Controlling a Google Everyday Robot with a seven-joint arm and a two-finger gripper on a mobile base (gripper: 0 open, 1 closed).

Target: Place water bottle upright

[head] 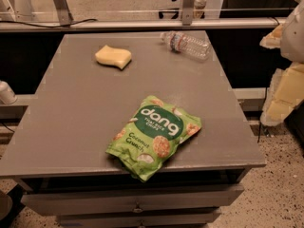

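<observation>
The water bottle lies on its side near the far right edge of the grey table. It is clear and ribbed, with its white cap pointing left and a label band with red and blue marks near the neck. My gripper is at the right edge of the view, off the table's right side and well apart from the bottle. Its cream-coloured fingers stand apart and hold nothing.
A yellow sponge lies at the back left of the table. A green "dang" snack bag lies near the front edge. Drawers sit below the tabletop. A metal rail runs behind the table.
</observation>
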